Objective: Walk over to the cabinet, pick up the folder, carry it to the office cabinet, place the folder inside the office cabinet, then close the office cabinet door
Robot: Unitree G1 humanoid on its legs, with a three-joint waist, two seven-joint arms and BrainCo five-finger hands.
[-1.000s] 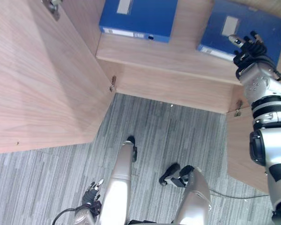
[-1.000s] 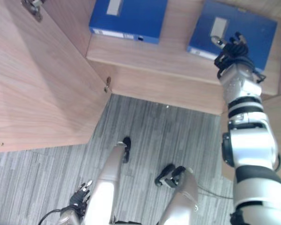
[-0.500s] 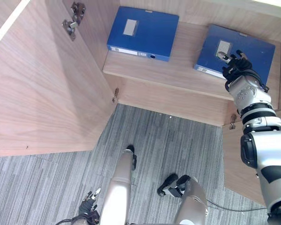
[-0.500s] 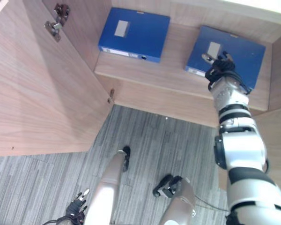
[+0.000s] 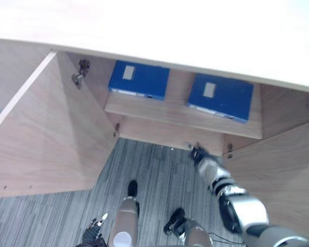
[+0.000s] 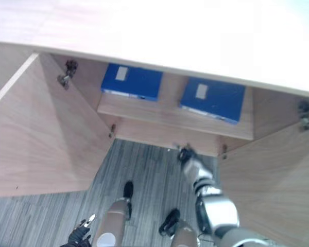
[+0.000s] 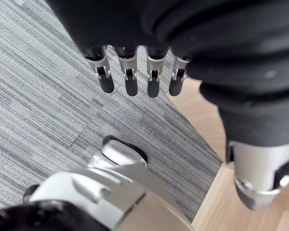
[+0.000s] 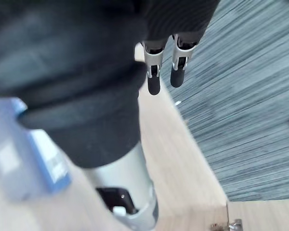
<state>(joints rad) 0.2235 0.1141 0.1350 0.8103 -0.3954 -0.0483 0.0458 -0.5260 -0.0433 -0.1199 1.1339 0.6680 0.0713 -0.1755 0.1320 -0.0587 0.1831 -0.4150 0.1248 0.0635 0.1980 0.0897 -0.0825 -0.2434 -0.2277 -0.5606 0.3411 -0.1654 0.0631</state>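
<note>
I see my left hand [image 5: 91, 235] hanging low over the grey carpet [image 5: 154, 175], fingers straight and relaxed, holding nothing. Above it stands the cabinet's [image 5: 144, 46] open left door [image 5: 46, 134]. 2 blue folders lie flat on the shelf [image 5: 180, 116]: the left folder [image 5: 139, 80] up and left of my right hand [image 5: 198, 153], the right folder [image 5: 221, 96] just above it and untouched. That hand sits by the shelf's front edge, fingers extended, empty. The right door [image 5: 283, 170] is open beside it.
</note>
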